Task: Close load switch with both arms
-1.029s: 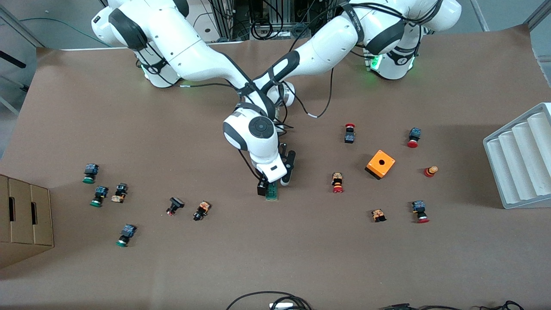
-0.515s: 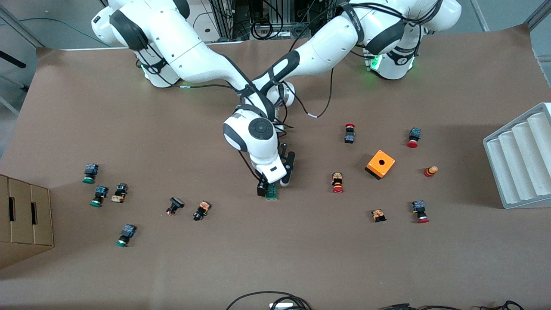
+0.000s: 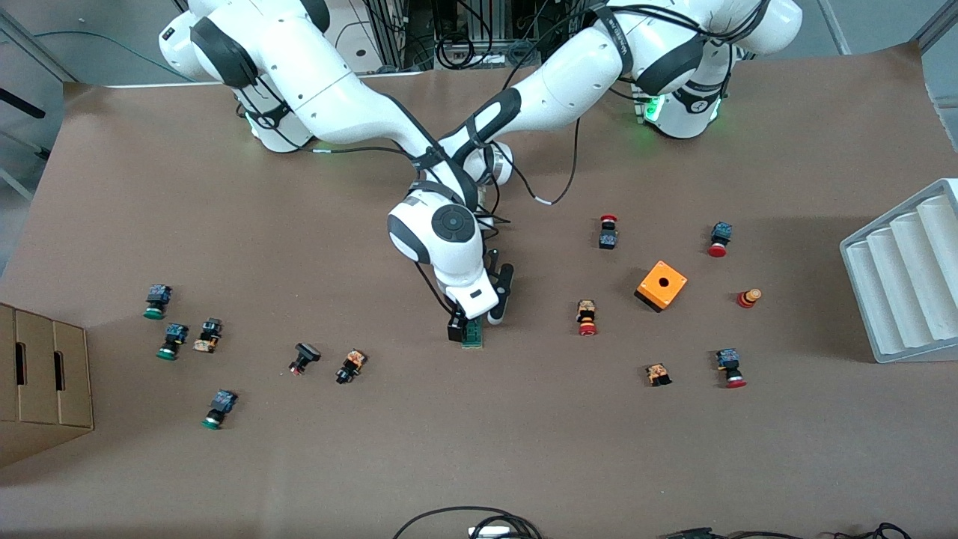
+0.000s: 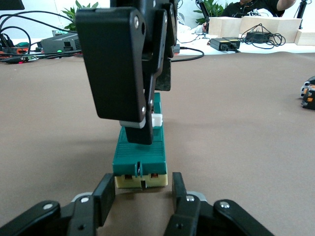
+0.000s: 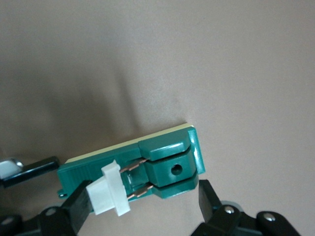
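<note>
At mid-desk, the left gripper [image 4: 140, 196] pinches the load switch [image 3: 472, 334] end; the right gripper [image 5: 142, 201] straddles it, spread. Next, I judge, push the white slider [image 5: 109, 191] shut.

Load switch [image 3: 472, 334] lies mid-table (orange box [image 3: 661, 285] well apart, twd left arm's end), cardboard box [image 3: 41, 382] at right arm's end.

Brown paper covers the table [image 3: 224, 464], with a cardboard box [image 3: 41, 382] and a white ridged tray [image 3: 909, 277] at its ends.
</note>
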Robot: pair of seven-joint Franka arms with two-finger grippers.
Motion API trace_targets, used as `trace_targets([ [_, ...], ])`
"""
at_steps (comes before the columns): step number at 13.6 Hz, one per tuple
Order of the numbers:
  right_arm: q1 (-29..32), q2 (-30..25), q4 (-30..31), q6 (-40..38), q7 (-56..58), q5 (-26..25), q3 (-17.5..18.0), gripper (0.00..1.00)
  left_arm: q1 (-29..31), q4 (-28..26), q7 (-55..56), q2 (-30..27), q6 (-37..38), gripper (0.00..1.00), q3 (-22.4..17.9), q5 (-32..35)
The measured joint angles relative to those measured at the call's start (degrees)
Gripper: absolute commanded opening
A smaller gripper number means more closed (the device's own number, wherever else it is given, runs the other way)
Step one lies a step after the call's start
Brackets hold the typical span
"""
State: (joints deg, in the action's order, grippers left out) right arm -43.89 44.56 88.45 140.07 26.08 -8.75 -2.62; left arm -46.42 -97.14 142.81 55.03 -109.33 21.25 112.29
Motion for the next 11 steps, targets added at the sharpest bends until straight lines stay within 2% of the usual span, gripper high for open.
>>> trace_targets([
  [6,0.0,0.0,-0.1,0.4,3.4,0.0,0.0,0.94,0.0,0.0,0.0,0.0,0.0,0.54,0.0,0.0],
  [11,0.0,0.0,-0.1,0.4,4.6,0.0,0.1,0.87,0.0,0.0,0.0,0.0,0.0,0.54,0.0,0.0],
])
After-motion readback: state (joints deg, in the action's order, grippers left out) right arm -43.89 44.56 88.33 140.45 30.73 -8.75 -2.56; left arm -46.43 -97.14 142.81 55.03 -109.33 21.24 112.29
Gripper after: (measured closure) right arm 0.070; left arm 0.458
